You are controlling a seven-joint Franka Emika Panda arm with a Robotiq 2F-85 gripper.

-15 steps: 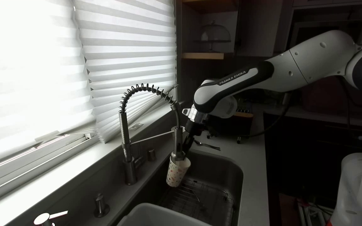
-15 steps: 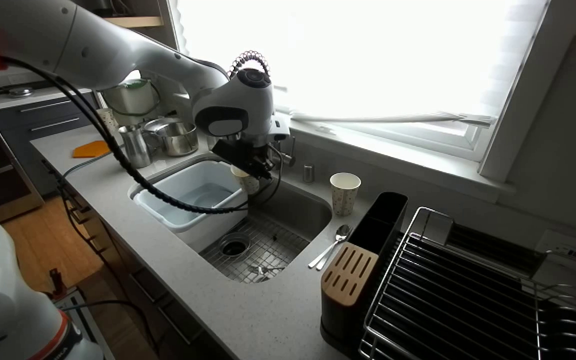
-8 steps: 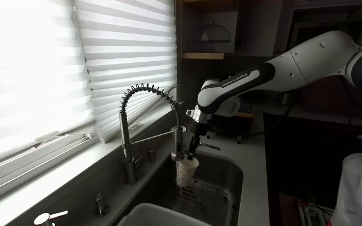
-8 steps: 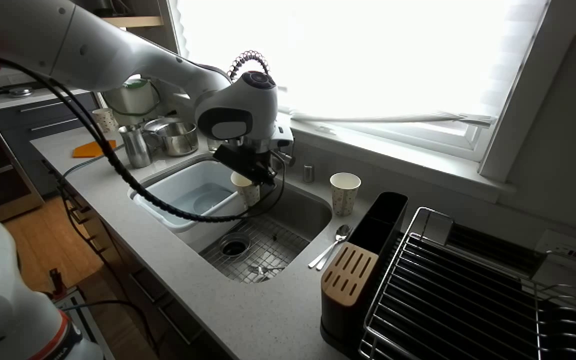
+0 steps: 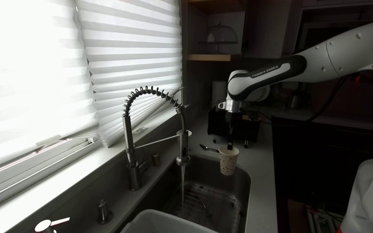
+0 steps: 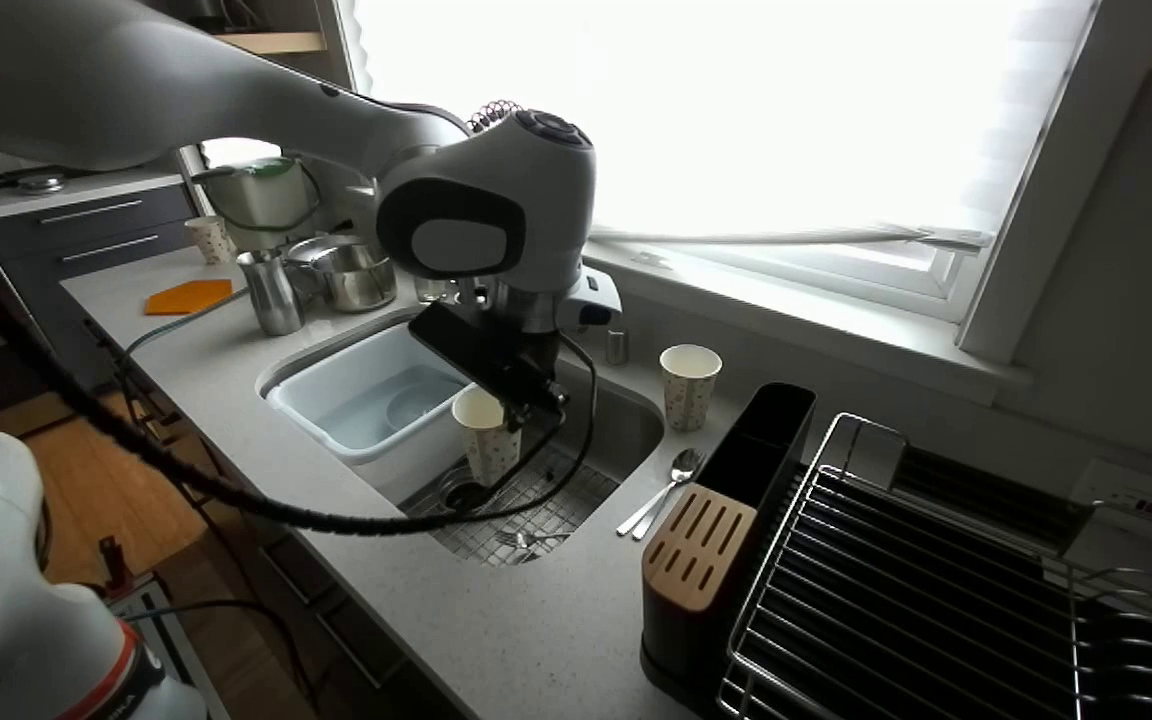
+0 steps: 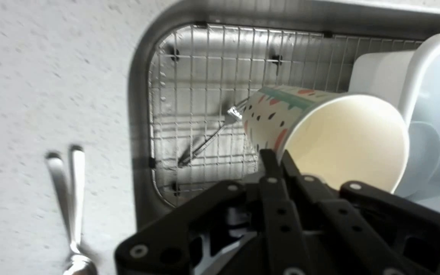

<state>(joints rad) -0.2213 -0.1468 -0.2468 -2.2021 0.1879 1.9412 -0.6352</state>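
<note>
Over the last second the robot arm (image 5: 270, 74) has drawn away from the faucet (image 5: 129, 136), and the patterned paper cup (image 5: 228, 163) has come with it: it was right at the spray head (image 5: 183, 145) and is now well apart, so that the water stream (image 5: 183, 184) falls clear of it into the sink (image 6: 626, 425). Behind the faucet the pleated window blind (image 5: 131, 48) hangs crooked along its lower edge. The pale counter (image 6: 556, 620) runs around the sink and carries a dish rack (image 6: 921, 590), just beside a black cutlery holder (image 6: 681, 635) with a slotted wooden top. A pale plastic tub (image 6: 406, 465) with water in it fills one end of the sink; a wire grid (image 7: 191, 57) covers the floor of the rest. Past the tub are a steel pot (image 6: 361, 285) and a steel pitcher (image 6: 274, 295). A second cup (image 6: 689, 395) stands upright on the counter, between sink and cutlery holder. The held cup hangs over the sink, mouth up; the gripper (image 7: 277, 156) is pinched on its wall, fingers almost together, one inside the mouth and one outside. A spoon (image 6: 686, 463) lies beside the cutlery holder, and a fork (image 7: 229, 119) lies at the sink's bottom.
</note>
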